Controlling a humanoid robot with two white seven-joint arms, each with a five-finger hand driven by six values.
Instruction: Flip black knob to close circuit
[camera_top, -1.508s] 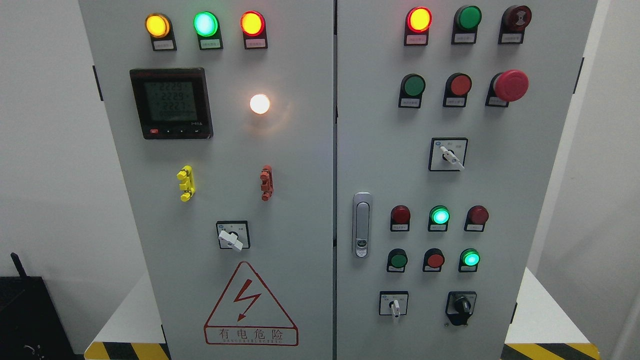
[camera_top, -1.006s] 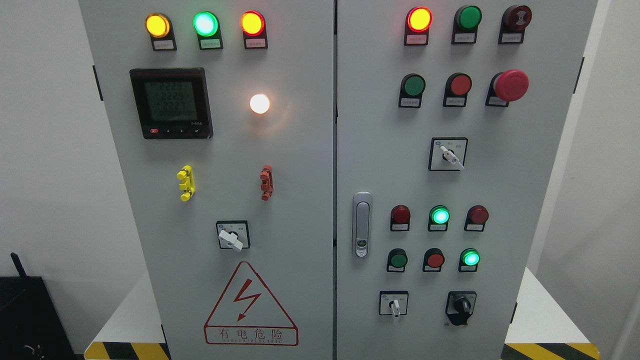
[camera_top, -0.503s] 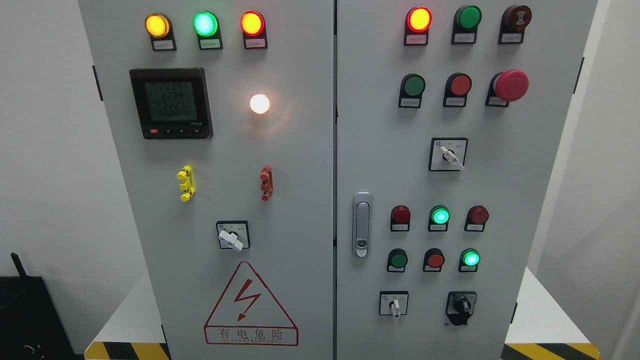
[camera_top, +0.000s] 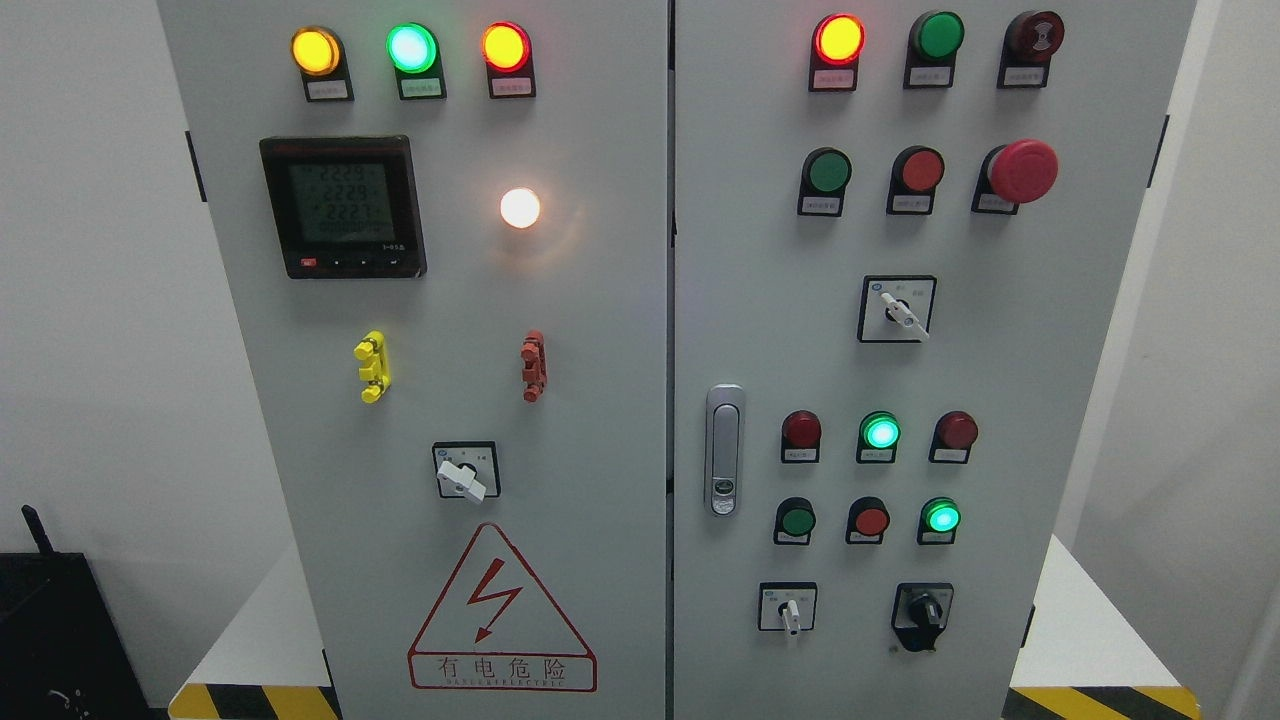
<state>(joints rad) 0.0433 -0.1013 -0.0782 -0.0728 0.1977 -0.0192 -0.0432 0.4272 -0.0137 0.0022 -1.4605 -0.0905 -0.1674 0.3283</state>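
Black knob (camera_top: 922, 612) sits low on the right door of the gray cabinet (camera_top: 620, 330), at 3 o'clock from the white switch (camera_top: 790, 610), under the lit green lamp (camera_top: 941, 517). No hand or fingers in frame; finger state can't be told.

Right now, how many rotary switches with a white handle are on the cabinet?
3. One on the left door above the warning triangle, one mid-right door, one at the bottom of the right door, left of the black knob. None looks hidden.
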